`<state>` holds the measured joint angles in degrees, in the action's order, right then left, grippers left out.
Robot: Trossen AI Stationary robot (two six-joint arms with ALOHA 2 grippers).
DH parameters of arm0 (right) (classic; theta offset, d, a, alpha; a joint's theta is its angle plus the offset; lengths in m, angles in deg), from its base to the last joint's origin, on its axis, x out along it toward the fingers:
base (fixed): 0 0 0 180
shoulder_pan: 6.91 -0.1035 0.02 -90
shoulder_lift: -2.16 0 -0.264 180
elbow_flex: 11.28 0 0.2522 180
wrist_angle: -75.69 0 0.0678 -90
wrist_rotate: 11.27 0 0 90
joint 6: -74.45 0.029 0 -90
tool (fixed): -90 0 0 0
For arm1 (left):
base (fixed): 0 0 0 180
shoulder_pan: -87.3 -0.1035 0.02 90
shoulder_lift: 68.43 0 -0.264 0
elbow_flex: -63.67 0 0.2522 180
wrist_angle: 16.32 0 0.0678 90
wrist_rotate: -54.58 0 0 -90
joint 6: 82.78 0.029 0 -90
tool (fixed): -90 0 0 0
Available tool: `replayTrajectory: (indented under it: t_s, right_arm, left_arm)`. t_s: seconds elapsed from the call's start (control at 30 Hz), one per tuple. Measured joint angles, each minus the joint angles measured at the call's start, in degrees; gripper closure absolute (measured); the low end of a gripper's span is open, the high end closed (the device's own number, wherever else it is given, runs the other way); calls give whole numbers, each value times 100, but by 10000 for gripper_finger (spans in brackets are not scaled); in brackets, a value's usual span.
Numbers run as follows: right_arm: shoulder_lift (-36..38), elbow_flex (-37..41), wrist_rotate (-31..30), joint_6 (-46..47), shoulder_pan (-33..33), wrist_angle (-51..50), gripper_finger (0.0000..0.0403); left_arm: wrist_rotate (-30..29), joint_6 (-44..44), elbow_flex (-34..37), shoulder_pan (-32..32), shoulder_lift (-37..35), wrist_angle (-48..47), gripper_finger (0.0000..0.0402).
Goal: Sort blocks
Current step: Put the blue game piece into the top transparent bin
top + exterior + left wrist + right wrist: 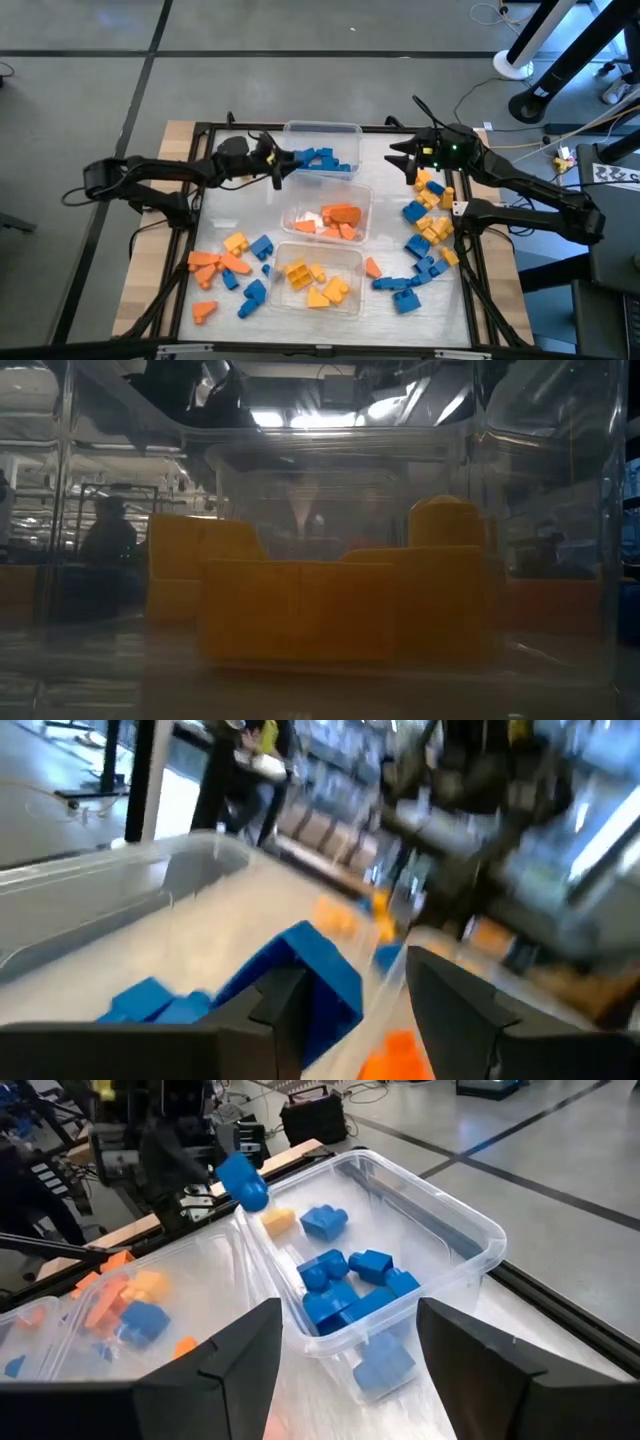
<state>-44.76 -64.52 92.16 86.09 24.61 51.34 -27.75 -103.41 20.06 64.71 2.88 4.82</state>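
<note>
From my seat, the near tub (pixel 318 280) holds yellow blocks (pixel 310 278), the middle tub (pixel 328 217) orange blocks (pixel 338 216), and loose mixed blocks (pixel 232 268) lie on the counter (pixel 240 215) to either side. At the far tub (pixel 322 148), the left pincer (pixel 277 166) is at its left rim with fingers parted and a blue block (pixel 240 1180) in the air just beside them, not gripped. The right pincer (pixel 405 160) hangs open and empty right of that tub, which has blue blocks (pixel 322 160) inside.

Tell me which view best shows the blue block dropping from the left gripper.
Right wrist view: the blue block shows whole, in mid-air over the far tub. The left wrist view shows it blurred between that arm's fingers; the high view only tiny; the low view not at all.
</note>
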Motion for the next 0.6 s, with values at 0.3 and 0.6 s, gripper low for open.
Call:
replayTrajectory:
  t_s: [0.3,0.6]
  right_arm:
    - [-6,0,21,0,0,-203,169]
    - [-6,0,57,189,0,-2117,169]
  left_arm:
    - [-327,799,-396,-170,-86,-1381,254]
    - [-115,-1159,-392,-372,-84,-1564,253]
